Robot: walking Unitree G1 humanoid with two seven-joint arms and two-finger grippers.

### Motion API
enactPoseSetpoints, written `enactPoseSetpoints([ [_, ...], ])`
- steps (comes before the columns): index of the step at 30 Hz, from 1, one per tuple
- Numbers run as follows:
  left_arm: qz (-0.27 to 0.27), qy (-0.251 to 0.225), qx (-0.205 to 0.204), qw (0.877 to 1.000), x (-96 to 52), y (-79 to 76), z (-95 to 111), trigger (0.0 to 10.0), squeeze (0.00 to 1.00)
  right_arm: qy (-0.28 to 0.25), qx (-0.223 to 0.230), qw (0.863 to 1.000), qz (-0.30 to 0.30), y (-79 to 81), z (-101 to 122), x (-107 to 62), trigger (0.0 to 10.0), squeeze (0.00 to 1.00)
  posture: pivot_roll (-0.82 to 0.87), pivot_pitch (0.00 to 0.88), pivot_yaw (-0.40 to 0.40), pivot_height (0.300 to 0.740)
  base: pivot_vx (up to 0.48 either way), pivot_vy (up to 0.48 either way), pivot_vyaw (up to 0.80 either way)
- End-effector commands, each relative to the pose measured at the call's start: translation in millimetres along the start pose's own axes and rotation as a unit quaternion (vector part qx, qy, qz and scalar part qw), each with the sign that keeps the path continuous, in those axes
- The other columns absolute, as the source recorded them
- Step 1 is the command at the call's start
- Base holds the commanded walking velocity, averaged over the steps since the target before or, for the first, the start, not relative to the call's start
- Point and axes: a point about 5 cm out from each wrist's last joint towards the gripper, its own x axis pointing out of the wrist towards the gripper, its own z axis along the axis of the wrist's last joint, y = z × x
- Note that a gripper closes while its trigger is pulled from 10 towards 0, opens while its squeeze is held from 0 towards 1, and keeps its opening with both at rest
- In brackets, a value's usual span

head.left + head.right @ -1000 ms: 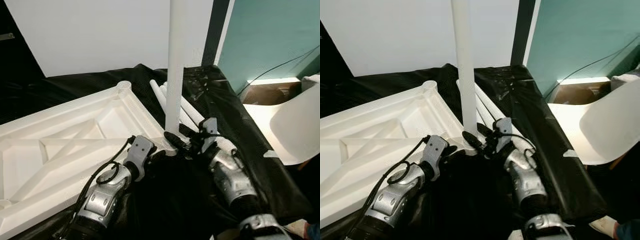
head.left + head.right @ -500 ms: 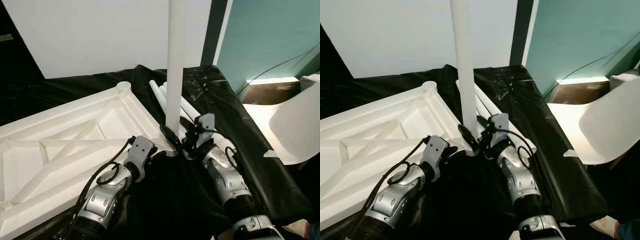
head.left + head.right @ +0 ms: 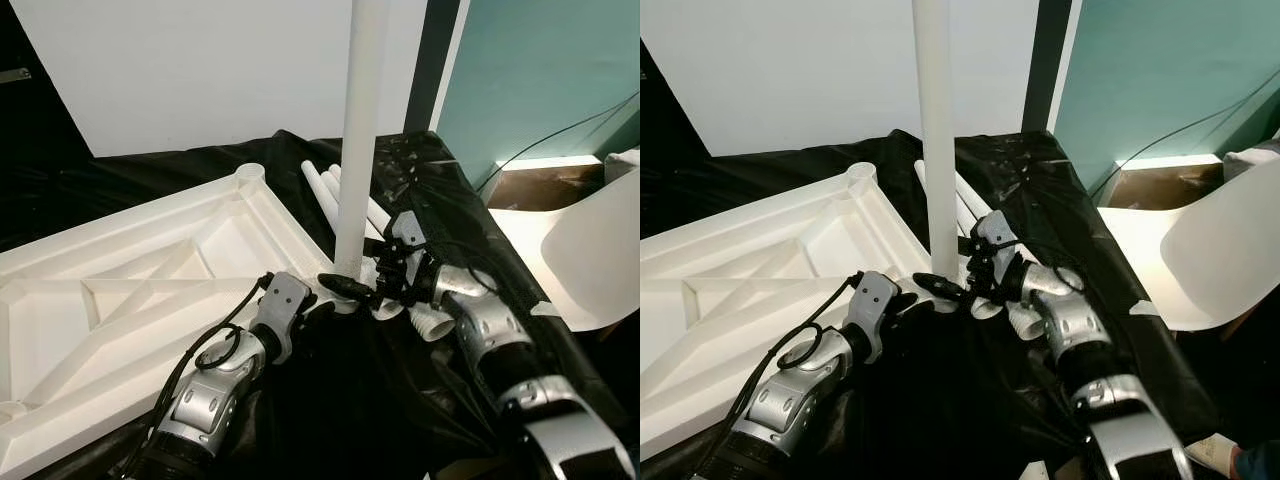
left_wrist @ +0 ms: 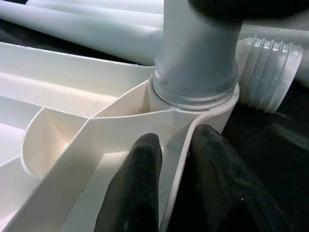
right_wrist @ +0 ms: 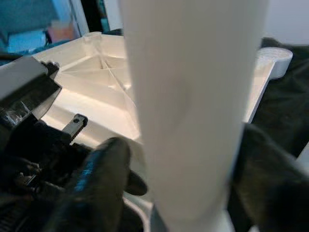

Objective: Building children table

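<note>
A white children's table top [image 3: 150,270] lies upside down on a black cloth. A white leg [image 3: 358,150] stands upright in its near right corner socket [image 4: 195,92]. My left gripper [image 4: 176,188] is shut on the table top's rim just beside that socket, one finger [image 4: 135,193] inside the rim and one outside. My right gripper [image 3: 360,287] is at the base of the upright leg [image 5: 193,96], its fingers [image 5: 96,179] open around it. Spare legs [image 3: 320,190] lie on the cloth behind; one threaded end [image 3: 430,325] points toward me.
A white chair [image 3: 590,260] stands close on the right, beyond the cloth's edge. A white board leans at the back, with a teal wall and a black cable [image 3: 560,130] at the right. The black cloth [image 3: 380,410] is crumpled under my forearms.
My right forearm has swung out to the right while its gripper stayed at the base of the upright leg. The leg leans slightly differently. The left gripper has not moved.
</note>
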Motion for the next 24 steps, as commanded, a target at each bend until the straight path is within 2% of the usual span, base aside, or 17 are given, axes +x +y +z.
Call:
enactPoseSetpoints([
  [1,-0.065,0.053,-0.041,0.996,-0.5,-17.7,-29,10.0,0.00,0.000,-0.012,0.999,0.044,5.8,4,8.3,0.0,0.00,0.17,0.000,-0.034,0.740,0.000,0.000,0.00],
  [6,-0.063,0.052,-0.042,0.996,-0.4,-18.1,-29,10.0,0.00,0.017,-0.012,0.998,0.061,3.8,2,8.8,0.0,0.00,0.17,0.000,-0.036,0.740,0.000,0.000,0.00],
  [11,-0.061,0.053,-0.042,0.996,-1.5,-17.7,-30,10.0,0.00,0.013,0.030,0.998,0.055,-0.6,-1,6.6,0.0,0.00,0.17,0.000,-0.035,0.740,0.000,0.000,0.00],
  [17,-0.062,0.053,-0.042,0.996,-1.6,-18.2,-30,10.0,0.00,0.006,0.039,0.998,0.046,0.1,-1,7.1,0.0,0.00,0.17,0.000,-0.034,0.740,0.000,0.000,0.00],
  [18,-0.062,0.052,-0.041,0.996,-1.3,-18.1,-30,10.0,0.00,-0.050,0.032,0.995,-0.080,-6.2,7,10.4,0.0,0.00,0.17,0.000,-0.035,0.740,0.000,0.000,0.00],
  [19,-0.062,0.053,-0.041,0.996,-1.2,-18.1,-29,10.0,0.00,-0.093,0.034,0.977,-0.188,-3.4,9,9.9,0.0,0.00,0.17,0.000,-0.032,0.740,0.000,0.000,0.00],
  [20,-0.062,0.053,-0.041,0.996,-1.2,-18.1,-29,10.0,0.00,-0.093,0.034,0.977,-0.188,-3.4,9,9.9,0.0,0.00,0.17,0.000,-0.032,0.740,0.000,0.000,0.00],
  [21,-0.062,0.053,-0.040,0.996,-1.2,-18.3,-29,10.0,0.00,-0.123,0.032,0.957,-0.261,2.9,10,7.6,0.0,0.00,0.17,0.000,-0.032,0.740,0.000,0.000,0.00],
  [22,-0.063,0.053,-0.040,0.996,-1.5,-18.5,-29,10.0,0.00,-0.138,0.030,0.942,-0.304,9.4,10,5.6,0.0,0.00,0.17,0.000,-0.029,0.740,0.000,0.000,0.00],
  [24,-0.063,0.053,-0.040,0.996,-1.5,-18.5,-29,10.0,0.00,-0.138,0.030,0.942,-0.304,9.4,10,5.6,0.0,0.00,0.17,0.000,-0.029,0.740,0.000,0.000,0.00],
])
